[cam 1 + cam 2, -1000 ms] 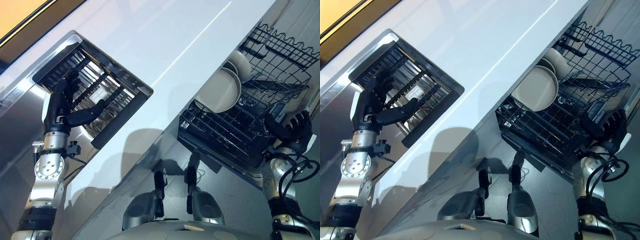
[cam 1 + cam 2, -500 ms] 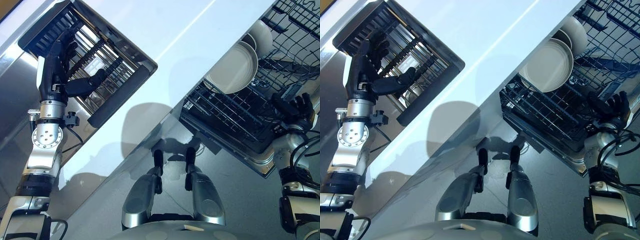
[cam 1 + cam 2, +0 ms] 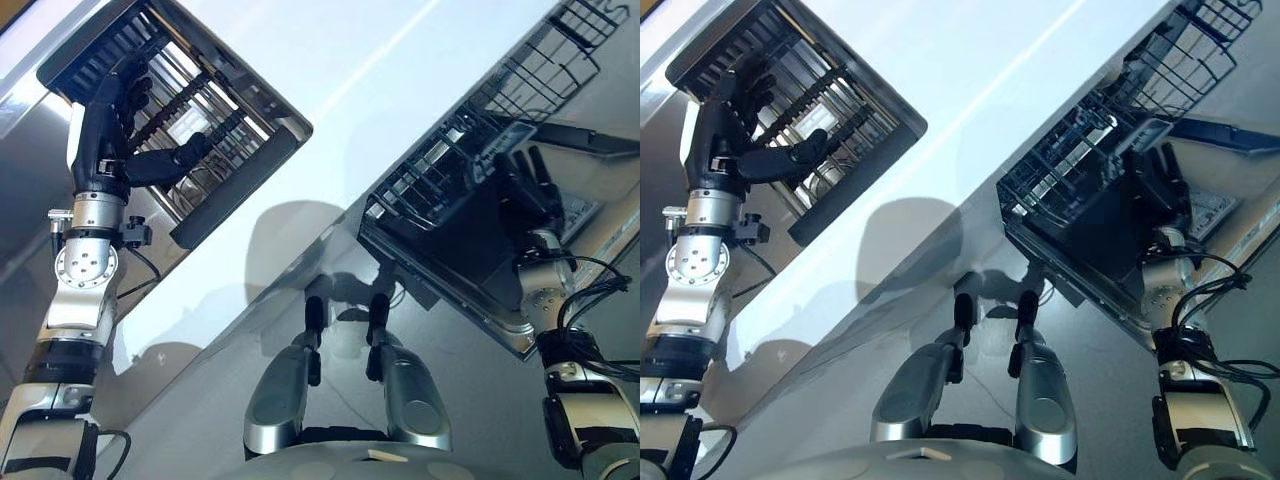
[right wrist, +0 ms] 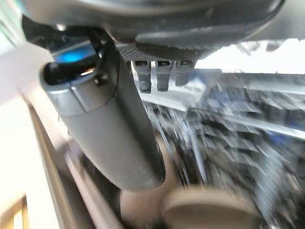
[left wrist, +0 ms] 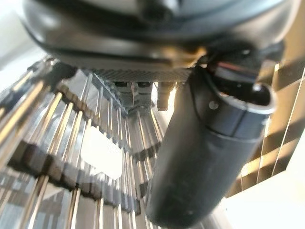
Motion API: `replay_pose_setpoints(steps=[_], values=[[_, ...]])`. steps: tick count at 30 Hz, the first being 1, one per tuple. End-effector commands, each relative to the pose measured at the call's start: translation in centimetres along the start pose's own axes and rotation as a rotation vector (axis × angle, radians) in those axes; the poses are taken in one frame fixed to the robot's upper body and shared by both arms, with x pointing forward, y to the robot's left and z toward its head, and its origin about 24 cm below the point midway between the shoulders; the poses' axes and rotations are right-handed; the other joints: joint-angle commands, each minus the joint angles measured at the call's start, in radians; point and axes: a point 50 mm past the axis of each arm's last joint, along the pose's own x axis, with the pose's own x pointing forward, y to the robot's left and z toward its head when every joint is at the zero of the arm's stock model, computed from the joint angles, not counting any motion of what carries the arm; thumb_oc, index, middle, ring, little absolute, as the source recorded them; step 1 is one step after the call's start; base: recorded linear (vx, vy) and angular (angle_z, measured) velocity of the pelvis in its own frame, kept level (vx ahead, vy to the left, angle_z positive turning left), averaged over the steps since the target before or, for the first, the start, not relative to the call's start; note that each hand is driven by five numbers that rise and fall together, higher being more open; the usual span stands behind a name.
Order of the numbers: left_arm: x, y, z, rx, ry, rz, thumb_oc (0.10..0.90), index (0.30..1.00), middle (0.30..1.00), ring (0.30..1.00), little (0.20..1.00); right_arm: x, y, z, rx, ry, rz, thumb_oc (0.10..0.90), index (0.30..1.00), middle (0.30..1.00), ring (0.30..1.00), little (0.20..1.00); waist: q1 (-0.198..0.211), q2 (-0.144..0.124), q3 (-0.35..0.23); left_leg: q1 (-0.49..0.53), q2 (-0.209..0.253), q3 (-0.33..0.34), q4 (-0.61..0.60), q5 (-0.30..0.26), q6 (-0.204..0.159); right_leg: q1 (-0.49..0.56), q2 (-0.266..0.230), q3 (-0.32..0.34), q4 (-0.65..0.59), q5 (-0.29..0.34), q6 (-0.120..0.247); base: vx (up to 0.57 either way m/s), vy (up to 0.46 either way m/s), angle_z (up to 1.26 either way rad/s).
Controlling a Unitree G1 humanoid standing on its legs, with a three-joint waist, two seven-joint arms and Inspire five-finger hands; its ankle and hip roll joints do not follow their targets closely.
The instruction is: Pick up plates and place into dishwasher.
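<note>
The head camera has swung in the last second, so the whole scene has slid across the view. But the dishwasher basket has itself moved, too.

The real change is at the right hand (image 3: 527, 185). It was open at the near edge of the black wire dishwasher basket (image 3: 437, 172), and has since come up against the basket with its fingers straight and spread, gripping nothing. In its wrist view a pale, rounded, plate-like shape (image 4: 205, 207) lies just past the thumb (too blurred to be sure).

The left hand (image 3: 108, 150) stays over the black-framed metal bar rack (image 3: 240, 170) sunk in the white glossy counter (image 3: 330, 80), fingers splayed, thumb out, empty.

Judging from this, no plate is in hand, and a further reach into the dishwasher comes next.
</note>
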Motion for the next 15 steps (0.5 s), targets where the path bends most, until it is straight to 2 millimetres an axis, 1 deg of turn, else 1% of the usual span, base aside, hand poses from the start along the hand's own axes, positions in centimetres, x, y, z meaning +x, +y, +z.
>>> replay_pose_setpoints(steps=[1,4,6,8,9,10,11,12,13,15], values=[[-1.5,-1.0,0.7,-0.092,-0.087,-0.008,0.800,0.900,0.900,0.900,0.900,2.2,17.9,1.1,0.103,-0.084,0.810,0.800,0.900,0.900,0.900,0.900,0.107,-0.031,-0.076,-0.031,-0.063,-0.012,0.114,-0.122,0.019,0.004,0.010,-0.019,0.191,-0.221,0.008,0.06,0.050,0.21],[-1.8,-1.2,0.5,-0.095,-0.077,-0.017,0.800,0.900,0.900,0.900,0.900,1.7,18.9,0.7,0.106,-0.094,0.823,0.800,0.900,0.900,0.900,0.900,0.112,-0.037,-0.089,-0.022,-0.067,-0.017,0.108,-0.120,0.025,0.018,0.011,-0.020,0.174,-0.210,0.009,0.05,0.054,0.10],[-2.0,-1.3,0.4,-0.096,-0.070,-0.021,0.800,0.900,0.900,0.900,0.900,1.5,19.0,0.6,0.098,-0.105,0.812,0.800,0.900,0.900,0.900,0.900,0.114,-0.042,-0.095,-0.011,-0.071,-0.019,0.103,-0.121,0.030,0.029,0.011,-0.018,0.166,-0.207,0.010,0.05,0.050,0.11],[-2.2,-1.3,0.3,-0.098,-0.066,-0.021,0.800,0.900,0.900,0.900,0.900,1.4,18.6,0.6,0.073,-0.134,0.756,0.800,0.900,0.900,0.900,0.900,0.114,-0.045,-0.099,-0.001,-0.072,-0.017,0.096,-0.122,0.033,0.039,0.012,-0.015,0.158,-0.203,0.013,0.04,0.051,0.03],[-2.3,-1.4,0.3,-0.100,-0.062,-0.020,0.800,0.900,0.900,0.900,0.900,1.6,18.0,0.8,0.045,-0.174,0.681,0.800,0.900,0.900,0.900,0.900,0.113,-0.046,-0.099,0.010,-0.072,-0.014,0.093,-0.128,0.034,0.048,0.012,-0.012,0.157,-0.207,0.015,0.03,0.055,-0.04],[-2.3,-1.4,0.2,-0.099,-0.060,-0.018,0.800,0.900,0.900,0.900,0.900,1.8,17.3,1.1,-0.014,-0.218,0.595,0.800,0.900,0.900,0.900,0.900,0.109,-0.047,-0.103,0.013,-0.072,-0.013,0.087,-0.123,0.036,0.049,0.013,-0.011,0.150,-0.199,0.016,0.02,0.062,-0.02],[-2.4,-1.3,0.2,-0.102,-0.058,-0.015,0.800,0.900,0.900,0.900,0.900,1.9,16.5,1.7,-0.146,-0.296,0.474,0.800,0.900,0.900,0.900,0.900,0.106,-0.048,-0.104,0.021,-0.072,-0.009,0.080,-0.124,0.038,0.053,0.014,-0.007,0.147,-0.199,0.017,0.00,0.076,0.03],[-2.5,-1.4,0.2,-0.104,-0.057,-0.009,0.800,0.900,0.900,0.900,0.900,1.9,15.7,2.5,-0.332,-0.398,0.333,0.800,0.900,0.900,0.900,0.900,0.101,-0.048,-0.104,0.030,-0.070,-0.002,0.074,-0.129,0.039,0.056,0.014,-0.002,0.149,-0.203,0.018,0.00,0.088,0.03],[-2.7,-1.5,0.2,-0.106,-0.057,-0.002,0.800,0.900,0.900,0.900,0.900,1.8,15.0,3.2,-0.477,-0.472,0.238,0.800,0.900,0.900,0.900,0.900,0.095,-0.048,-0.106,0.034,-0.068,0.002,0.068,-0.129,0.042,0.055,0.015,0.003,0.148,-0.202,0.019,-0.01,0.102,0.02],[-3.2,-1.5,0.1,-0.107,-0.054,0.023,0.800,0.900,0.900,0.900,0.900,1.0,13.4,4.4,-0.667,-0.578,0.125,0.800,0.900,0.900,0.900,0.900,0.076,-0.049,-0.114,0.041,-0.066,0.013,0.055,-0.126,0.046,0.053,0.018,0.012,0.143,-0.195,0.022,-0.02,0.124,0.07]])
